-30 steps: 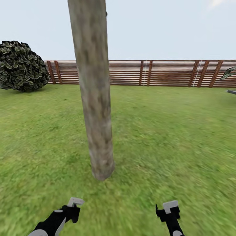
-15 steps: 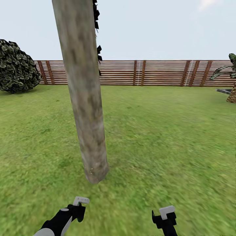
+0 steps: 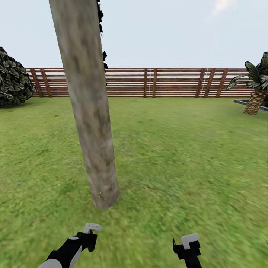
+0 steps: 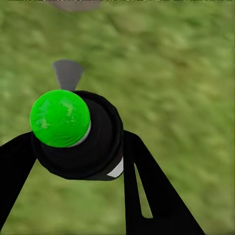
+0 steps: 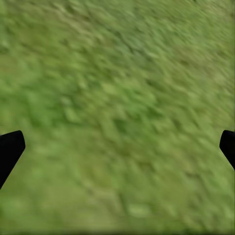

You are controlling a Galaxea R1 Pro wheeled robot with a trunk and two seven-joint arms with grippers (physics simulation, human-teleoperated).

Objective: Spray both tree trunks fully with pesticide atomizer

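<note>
The left hand (image 4: pixel 78 159) is closed on the pesticide atomizer (image 4: pixel 95 139), its nozzle toward the nearby tree trunk (image 3: pixel 93 130), seemingly ready for spraying. The right hand (image 5: pixel 117 147) hangs wide open and empty over the grass floor (image 5: pixel 122 73).

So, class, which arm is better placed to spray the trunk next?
Left: its fingers grip the spray bottle, and the trunk stands on its side; the right fingers are open and empty.

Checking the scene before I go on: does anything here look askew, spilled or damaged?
The tree trunk leans left as it rises, though that may be camera angle. A few white specks dot its base. The left end effector grips a green-topped bottle; nothing looks spilled or broken.
</note>
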